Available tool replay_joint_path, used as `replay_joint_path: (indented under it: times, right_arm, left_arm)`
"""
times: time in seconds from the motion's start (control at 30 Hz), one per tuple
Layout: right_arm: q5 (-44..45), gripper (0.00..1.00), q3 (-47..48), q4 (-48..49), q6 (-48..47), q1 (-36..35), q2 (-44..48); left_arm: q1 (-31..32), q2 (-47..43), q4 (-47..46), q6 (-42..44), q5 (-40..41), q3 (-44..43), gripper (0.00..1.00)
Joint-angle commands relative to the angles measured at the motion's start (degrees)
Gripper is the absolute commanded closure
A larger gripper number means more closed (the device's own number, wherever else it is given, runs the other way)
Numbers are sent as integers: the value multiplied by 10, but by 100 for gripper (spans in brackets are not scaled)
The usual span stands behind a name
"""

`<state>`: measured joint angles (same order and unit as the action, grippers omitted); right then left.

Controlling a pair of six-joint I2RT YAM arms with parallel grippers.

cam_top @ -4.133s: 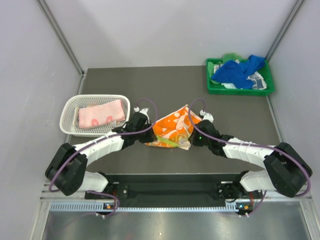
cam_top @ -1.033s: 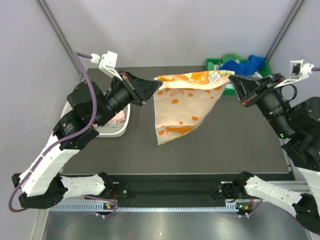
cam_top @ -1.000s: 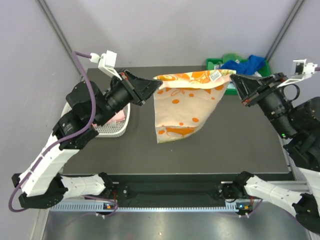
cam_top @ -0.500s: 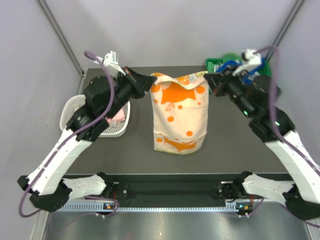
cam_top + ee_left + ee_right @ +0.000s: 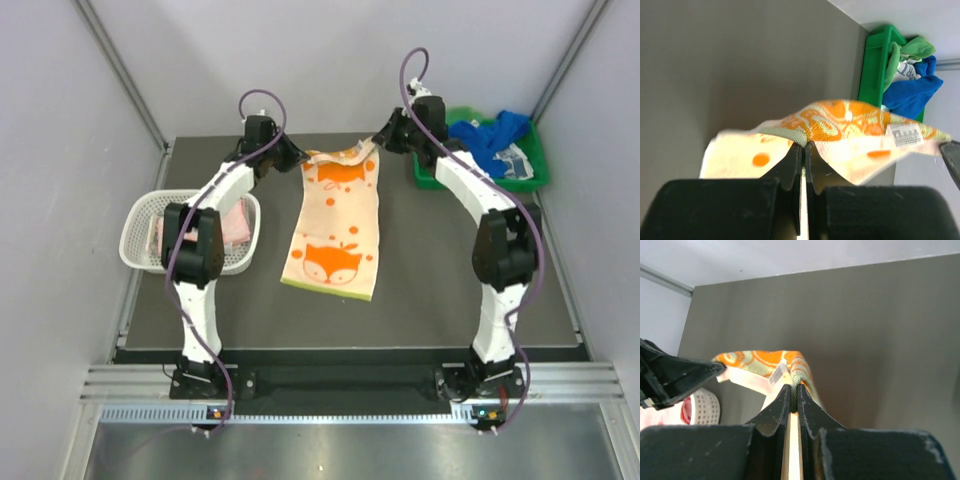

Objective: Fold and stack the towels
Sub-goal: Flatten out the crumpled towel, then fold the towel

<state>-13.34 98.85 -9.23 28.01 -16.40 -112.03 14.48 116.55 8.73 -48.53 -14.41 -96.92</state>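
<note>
Towel, orange-patterned, is hanging stretched over table between basket and tray; left gripper and right gripper are clamping its far corners, jaws nearly touching.

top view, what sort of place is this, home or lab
Probably a lab robot cell: left arm and right arm bolted at a dark table's edge, bare grey walls around it, towels in a green tray.

Soft cloth towel, matt table
</note>
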Motion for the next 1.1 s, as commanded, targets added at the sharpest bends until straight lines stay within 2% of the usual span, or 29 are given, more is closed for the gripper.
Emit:
replay_joint_path:
  times: [0.0,0.1,0.2,0.43,0.6,0.8,0.93,1.07]
  right_arm:
    - [-46,100,107,59,19,16,-39]
    - [-49,100,110,57,24,19,-67]
    - [-43,100,67,67,29,19,-59]
    - [-17,100,-114,69,35,19,39]
    - [0,100,-233,63,47,16,104]
    - [6,100,-393,81,62,7,176]
    - [11,100,-459,88,72,-6,221]
    - [17,100,-508,115,89,-23,247]
  left_arm:
    - [-14,25,-53,-2,-69,-102,100]
    - [-18,54,-49,6,-78,-120,100]
    - [-21,49,-67,9,-78,-81,100]
    - [-23,-13,-107,-5,-104,82,100]
    - [-23,-62,-104,-6,-105,161,100]
    - [-23,-107,-33,23,-96,216,100]
    - [-23,-118,31,54,-97,220,100]
    - [-23,-135,42,67,-100,254,100]
